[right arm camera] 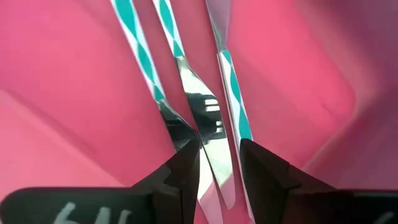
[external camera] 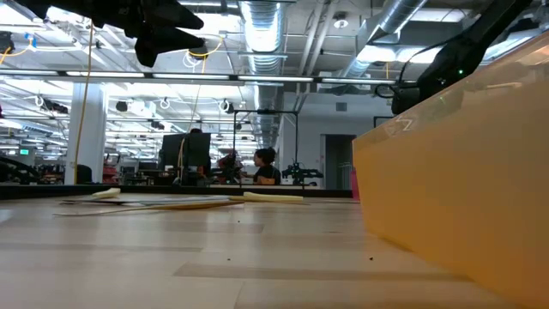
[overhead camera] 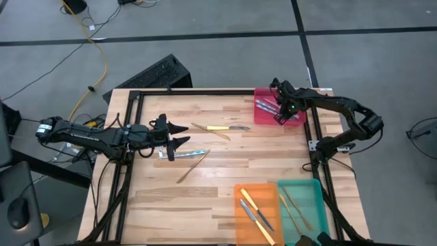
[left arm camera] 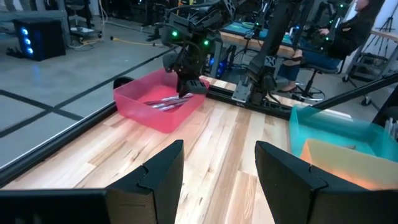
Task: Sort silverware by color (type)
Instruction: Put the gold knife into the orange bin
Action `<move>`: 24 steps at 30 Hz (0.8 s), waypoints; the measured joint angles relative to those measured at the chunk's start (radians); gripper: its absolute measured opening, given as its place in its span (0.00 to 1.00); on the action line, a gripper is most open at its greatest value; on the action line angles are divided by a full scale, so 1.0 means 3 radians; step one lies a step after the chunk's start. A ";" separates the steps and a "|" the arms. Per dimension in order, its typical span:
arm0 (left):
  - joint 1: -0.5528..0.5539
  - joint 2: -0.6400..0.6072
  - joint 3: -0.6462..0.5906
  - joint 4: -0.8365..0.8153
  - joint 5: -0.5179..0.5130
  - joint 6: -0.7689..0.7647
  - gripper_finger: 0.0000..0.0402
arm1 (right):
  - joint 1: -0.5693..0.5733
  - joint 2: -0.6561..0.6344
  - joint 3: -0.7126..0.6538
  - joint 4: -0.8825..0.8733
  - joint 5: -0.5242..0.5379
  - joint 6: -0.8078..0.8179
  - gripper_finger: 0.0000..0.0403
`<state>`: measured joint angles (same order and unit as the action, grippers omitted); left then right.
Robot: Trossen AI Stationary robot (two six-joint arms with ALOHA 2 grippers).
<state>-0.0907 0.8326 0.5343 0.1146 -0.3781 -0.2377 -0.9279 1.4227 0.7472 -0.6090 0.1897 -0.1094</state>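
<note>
Three utensils with teal-and-white striped handles (right arm camera: pixel 142 56) lie in the red tray (overhead camera: pixel 298 117) at the table's far right. My right gripper (overhead camera: pixel 281 116) (right arm camera: pixel 219 163) points down into that tray. Its fingers stand a little apart, either side of a knife's silver end (right arm camera: pixel 208 121). My left gripper (overhead camera: pixel 181 135) (left arm camera: pixel 219 168) hangs open above the table's left middle and touches nothing. Loose on the table lie a yellow-handled knife (overhead camera: pixel 227 128), two tan wooden pieces (overhead camera: pixel 209 131) (overhead camera: pixel 193 167) and a blue-handled piece (overhead camera: pixel 190 154). My right gripper comes from above into the red tray, its fingers (right arm camera: pixel 186 168) on either side of the striped knife's silver end (right arm camera: pixel 211 155), which rests on the tray floor. Whether the fingers touch it, I cannot tell.
An orange tray (overhead camera: pixel 240 225) holding yellow-handled utensils and a teal tray (overhead camera: pixel 315 198) holding tan wooden ones stand at the near right edge. A black frame rail (overhead camera: pixel 191 91) borders the table. In the low view, people sit in the room behind (external camera: pixel 264 163).
</note>
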 joint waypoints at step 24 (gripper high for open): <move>0.0643 0.0766 0.0001 0.0014 0.0982 0.0504 0.45 | 0.1475 -0.1347 0.0367 -0.0588 -0.0913 0.1221 0.34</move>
<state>0.1023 1.0623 0.5346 0.1189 -0.0836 -0.0866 -0.4853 1.0184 0.8574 -0.7854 -0.0841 0.2570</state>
